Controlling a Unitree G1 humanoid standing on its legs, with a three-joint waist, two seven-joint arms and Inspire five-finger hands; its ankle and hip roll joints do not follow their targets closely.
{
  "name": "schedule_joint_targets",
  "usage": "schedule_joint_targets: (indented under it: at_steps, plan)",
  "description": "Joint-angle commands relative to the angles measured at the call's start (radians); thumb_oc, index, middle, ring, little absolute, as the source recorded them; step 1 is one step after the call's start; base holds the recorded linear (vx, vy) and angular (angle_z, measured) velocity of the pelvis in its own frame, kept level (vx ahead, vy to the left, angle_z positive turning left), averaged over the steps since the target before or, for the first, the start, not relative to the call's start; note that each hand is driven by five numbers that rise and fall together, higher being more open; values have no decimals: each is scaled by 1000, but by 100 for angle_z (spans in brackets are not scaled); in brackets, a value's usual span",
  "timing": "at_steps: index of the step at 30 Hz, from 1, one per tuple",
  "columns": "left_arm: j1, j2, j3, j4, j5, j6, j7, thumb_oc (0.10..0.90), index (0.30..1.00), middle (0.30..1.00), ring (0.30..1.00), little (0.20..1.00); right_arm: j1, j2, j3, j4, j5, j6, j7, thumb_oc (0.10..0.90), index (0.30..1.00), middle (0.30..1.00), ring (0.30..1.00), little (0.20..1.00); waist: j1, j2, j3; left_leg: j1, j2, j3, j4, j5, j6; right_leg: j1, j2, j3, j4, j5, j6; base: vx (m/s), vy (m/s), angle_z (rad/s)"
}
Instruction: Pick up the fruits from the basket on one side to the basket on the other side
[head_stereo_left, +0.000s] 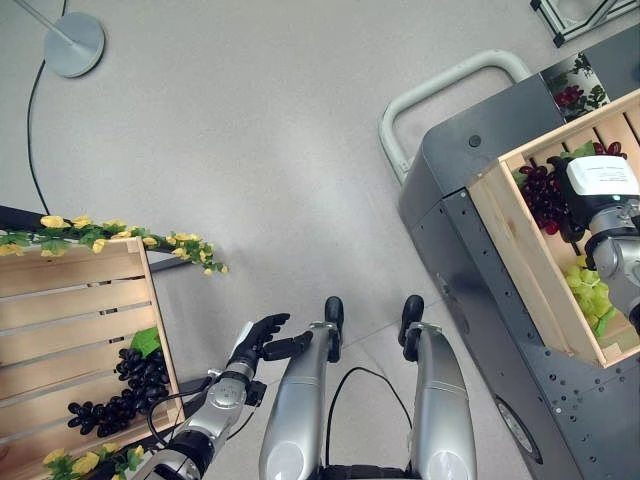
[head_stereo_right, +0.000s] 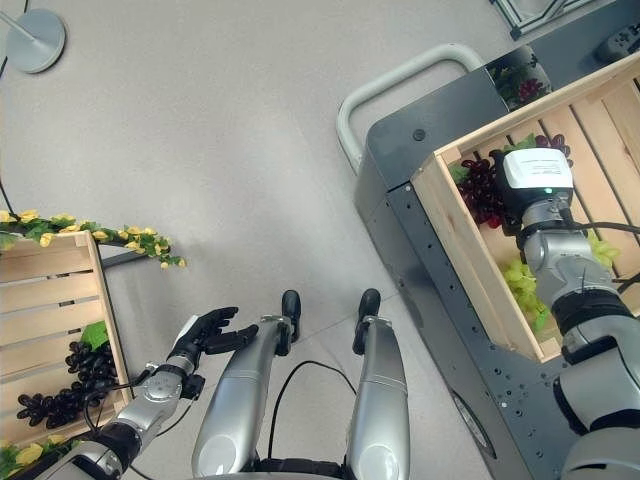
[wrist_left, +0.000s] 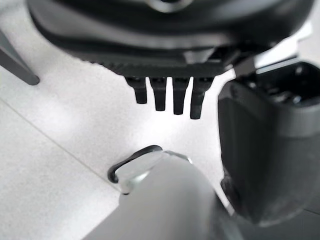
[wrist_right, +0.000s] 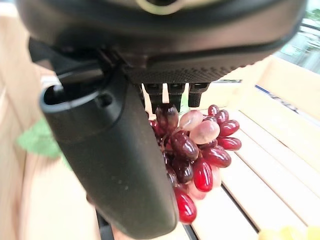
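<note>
A dark grey wheeled cart (head_stereo_left: 470, 250) with a pale loop handle (head_stereo_left: 440, 90) stands on the robot's right and carries a slatted wooden crate (head_stereo_right: 480, 250); a second wooden crate (head_stereo_left: 70, 330), trimmed along its far edge with a yellow-flowered leafy garland (head_stereo_left: 120, 238), sits on the robot's left. Inside the right crate the right hand (wrist_right: 115, 150) is open over a bunch of red grapes (wrist_right: 197, 150), thumb beside the fruit, which rests on the slats; a green grape bunch (head_stereo_right: 520, 285) lies near the crate's front wall beside the arm. The left crate holds a bunch of dark purple grapes (head_stereo_left: 125, 395) with a green leaf (head_stereo_left: 147, 342) beside it. The left hand (head_stereo_left: 262, 338) hovers over the floor just beside that crate, fingers relaxed and holding nothing. A round lamp base (head_stereo_left: 72, 44) rests on the floor well apart.
</note>
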Motion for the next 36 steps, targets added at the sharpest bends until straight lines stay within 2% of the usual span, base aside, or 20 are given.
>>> schedule_joint_targets:
  at_steps: [1, 5, 8, 11, 18, 19, 20, 24, 30, 36]
  plan:
    - [51, 43, -4, -64, -33, -58, -4, 800, 900, 900, 900, 900, -93, -153, 21, -17, -53, 15, 89, 800, 900, 900, 900, 900, 18, 31, -14, 23, -21, 24, 31, -53, -16, 50, 25, -73, 63, -26, -44, 0, 0, 0]
    - [51, 43, -2, -64, -33, -66, -15, 800, 900, 900, 900, 900, -106, -138, 59, -13, 15, 14, 178, 800, 900, 900, 900, 900, 25, 35, -14, 15, -21, 23, 29, -50, -16, 37, 22, -75, 68, -25, -47, -1, -4, 1]
    - [52, 41, -4, -69, -27, -67, -18, 800, 900, 900, 900, 900, -103, -113, 45, 18, 147, 59, 223, 800, 900, 900, 900, 900, 29, 39, -14, 12, -22, 22, 28, -48, -16, 33, 21, -75, 70, -26, -52, 1, -9, 3]
    - [48, 33, -6, -72, -32, -69, -22, 800, 900, 900, 900, 900, -90, -66, -38, 86, 334, 94, 251, 800, 900, 900, 900, 900, 30, 49, -14, 1, -25, 23, 31, -47, -14, 19, 19, -74, 78, -25, -56, 0, 0, 0]
    - [44, 23, -15, -92, -47, -61, -23, 800, 900, 900, 900, 900, -64, -5, -152, 146, 476, 77, 311, 800, 900, 900, 900, 900, 28, 66, -14, -3, -34, 23, 25, -44, -14, 7, 22, -67, 75, -22, -60, -1, 28, 4]
    - [43, 20, -17, -94, -50, -60, -20, 800, 900, 900, 900, 900, -64, 1, -158, 151, 467, 72, 313, 430, 345, 345, 345, 345, 28, 68, -14, -2, -35, 25, 23, -44, -14, 6, 22, -67, 76, -23, -62, -4, 39, 1]
    - [45, 17, -18, -95, -51, -62, -18, 800, 900, 900, 900, 900, -62, 6, -157, 157, 460, 62, 319, 400, 300, 300, 300, 300, 28, 69, -14, -2, -35, 24, 24, -45, -13, 6, 23, -66, 79, -25, -64, -3, 37, 1]
    - [48, 16, -20, -95, -47, -62, -15, 800, 900, 900, 900, 900, -53, 8, -159, 166, 412, 65, 236, 400, 300, 300, 300, 300, 29, 67, -14, 7, -35, 24, 25, -45, -11, 16, 23, -67, 80, -27, -65, 0, 0, 0]
    - [58, 21, -25, -89, -36, -77, 0, 800, 900, 900, 900, 900, -66, -16, -104, 170, 153, 104, 141, 400, 300, 300, 300, 300, 31, 52, -14, 41, -30, 25, 13, -45, -7, 52, 25, -73, 71, -27, -60, 0, 0, 0]
    - [50, 22, -6, -56, -38, -80, 9, 800, 900, 900, 900, 900, -53, -29, -109, 152, 166, 143, 65, 400, 300, 300, 300, 300, 25, 25, -14, 109, -20, 24, 4, -56, -4, 122, 34, -73, 61, -40, -59, 0, 0, 0]
